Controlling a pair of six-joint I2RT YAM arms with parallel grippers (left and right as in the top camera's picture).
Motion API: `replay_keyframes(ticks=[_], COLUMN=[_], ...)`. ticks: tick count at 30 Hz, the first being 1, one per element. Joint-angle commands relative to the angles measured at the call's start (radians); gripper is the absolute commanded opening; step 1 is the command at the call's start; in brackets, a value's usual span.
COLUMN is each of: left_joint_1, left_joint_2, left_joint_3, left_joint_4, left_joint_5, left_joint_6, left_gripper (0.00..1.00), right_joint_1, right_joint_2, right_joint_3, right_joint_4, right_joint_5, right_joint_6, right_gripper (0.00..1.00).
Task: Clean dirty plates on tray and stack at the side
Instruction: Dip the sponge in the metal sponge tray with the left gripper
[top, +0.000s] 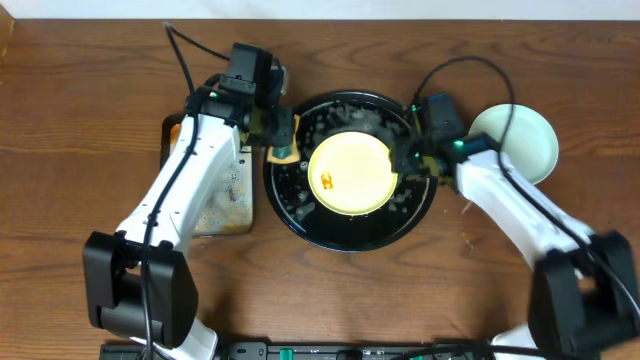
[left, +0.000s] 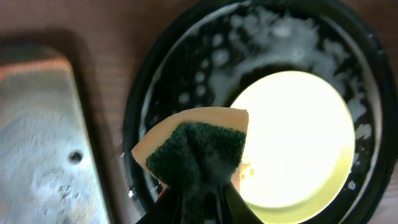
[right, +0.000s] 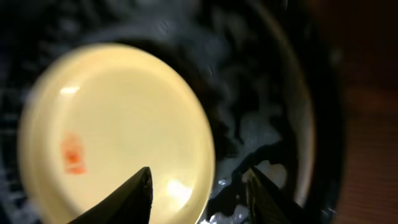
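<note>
A pale yellow plate (top: 350, 173) with a small orange smear (top: 327, 182) lies in the middle of the black tray (top: 340, 234), which is wet with foam. My left gripper (top: 281, 148) hovers over the tray's left rim, shut on a folded orange-and-green sponge (left: 199, 146) just left of the plate (left: 292, 137). At the plate's right edge my right gripper (top: 412, 160) is open, and the yellow rim (right: 205, 155) lies between its two fingers (right: 138, 190), apart from both. A pale mint-blue plate (top: 520, 140) rests on the table to the right of the tray.
A rusty rectangular metal tray (top: 225, 195) lies on the table just left of the black tray, under my left arm. Cables run over the table behind both arms. Brown wooden tabletop surrounds everything.
</note>
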Motion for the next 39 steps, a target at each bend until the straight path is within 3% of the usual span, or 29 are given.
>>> replay_keyframes(ticks=[1,11,23,29,39], left_joint_1=[0.084,0.308,0.325,0.325,0.325], left_joint_2=[0.004,0.022,0.150,0.257,0.285], left_joint_3=[-0.006,-0.102,-0.273,-0.279,-0.274], left_joint_4=[-0.035,-0.023,0.209,0.212,0.200], left_joint_5=[-0.047,-0.141,-0.153,-0.153,-0.152], left_joint_6=[-0.051,0.017,0.072,0.076,0.075], left_gripper=[0.16,0.17,0.17,0.08,0.07], right_joint_1=[-0.011,-0.010,-0.010,-0.009,-0.009], right_joint_2=[-0.111,-0.183,-0.180,-0.180,-0.180], right_joint_3=[0.003,0.003,0.003,0.003,0.003], right_joint_4=[-0.019,-0.122,-0.181,-0.185,-0.188], right_joint_5=[0.012,0.012,0.012,0.012,0.011], right_joint_6=[-0.023,-0.040,-0.050,-0.049,-0.103], right_gripper=[0.50,0.56,0.55,0.54,0.54])
